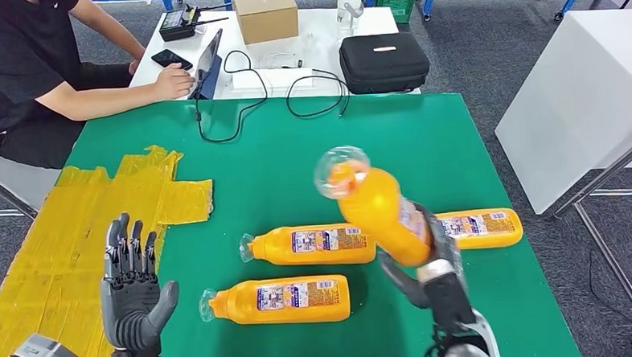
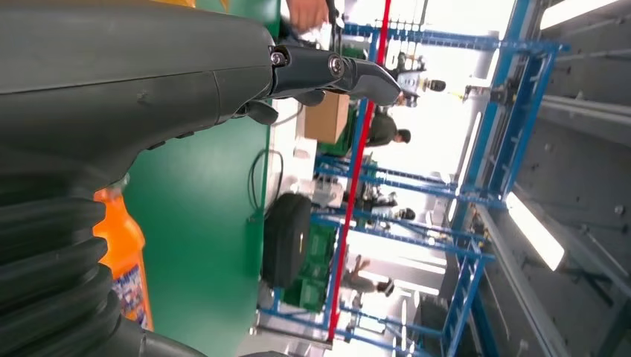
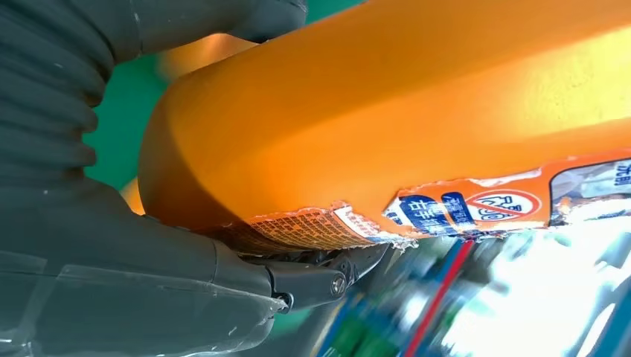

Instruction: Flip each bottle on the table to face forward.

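Right hand (image 1: 433,266) grips raised bottle (image 1: 379,212) (left open).

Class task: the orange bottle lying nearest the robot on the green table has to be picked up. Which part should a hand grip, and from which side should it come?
Grip the nearest bottle around its labelled middle, coming down from above. It lies flat on its side, its long body is widest there, and the narrow cap end gives less hold.

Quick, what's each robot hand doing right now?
Left hand: open, holding nothing.
Right hand: holding an orange bottle up off the table.
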Controlling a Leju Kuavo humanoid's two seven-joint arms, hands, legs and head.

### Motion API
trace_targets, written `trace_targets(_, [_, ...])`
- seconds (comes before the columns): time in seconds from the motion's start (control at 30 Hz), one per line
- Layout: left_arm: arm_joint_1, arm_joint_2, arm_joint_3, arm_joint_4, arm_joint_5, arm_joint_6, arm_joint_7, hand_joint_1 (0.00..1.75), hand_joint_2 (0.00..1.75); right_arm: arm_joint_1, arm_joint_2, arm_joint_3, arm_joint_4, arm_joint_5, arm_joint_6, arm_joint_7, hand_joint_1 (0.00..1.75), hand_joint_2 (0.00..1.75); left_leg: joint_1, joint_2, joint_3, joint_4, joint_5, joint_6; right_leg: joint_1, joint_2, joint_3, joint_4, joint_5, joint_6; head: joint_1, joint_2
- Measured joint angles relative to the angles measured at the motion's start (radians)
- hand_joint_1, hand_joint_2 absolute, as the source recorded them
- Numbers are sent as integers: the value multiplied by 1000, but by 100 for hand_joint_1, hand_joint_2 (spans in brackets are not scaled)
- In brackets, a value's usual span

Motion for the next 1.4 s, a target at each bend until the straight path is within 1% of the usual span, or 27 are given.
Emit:
trace_targets(0.1, [-22, -1, 0, 24, -2, -29, 11, 0, 175, -114, 3, 150, 115, -16, -32, 27, 175, 175, 0, -2, -2, 0, 3, -1, 0, -1, -2, 2, 0, 0, 0, 0])
trace_targets(0.2, [-40, -2, 0, 49, -5, -55, 15, 0, 175, -218, 11, 249, 221, -46, -49, 47, 175, 175, 0, -2, -3, 0, 5, -2, 0, -1, -4, 3, 1, 0, 0, 0])
trace_targets(0.33, [-57, -2, 0, 70, -5, -69, 16, 0, 175, -312, 31, 318, 326, -59, -52, 57, 175, 175, 0, -3, -4, 0, 5, -2, 0, -1, -4, 4, 1, 1, 0, 0])
trace_targets(0.53, [-63, -2, 0, 79, -5, -77, 25, 0, 175, -369, 67, 394, 441, -51, -57, 66, 175, 175, 0, -3, -8, 0, 5, -2, 0, -1, -8, 4, 1, 1, 0, 0])
trace_targets(0.67, [-63, -3, 0, 79, -5, -78, 28, 0, 175, -381, 76, 422, 493, -50, -62, 69, 175, 175, 0, -3, -10, 0, 5, -2, 0, -1, -9, 4, 1, 1, 0, 0])
trace_targets(0.83, [-63, -4, 0, 79, -4, -78, 31, 0, 175, -391, 77, 434, 532, -50, -69, 69, 175, 175, 0, -3, -10, 0, 5, -2, 0, -1, -9, 4, 1, 1, 1, 0])
trace_targets(1.4, [-64, -4, -4, 81, -2, -77, 33, 0, 175, -411, 83, 454, 608, -39, -71, 76, 175, 175, 0, -3, -10, 0, 5, -2, 0, -1, -10, 4, 1, 1, 1, 0])
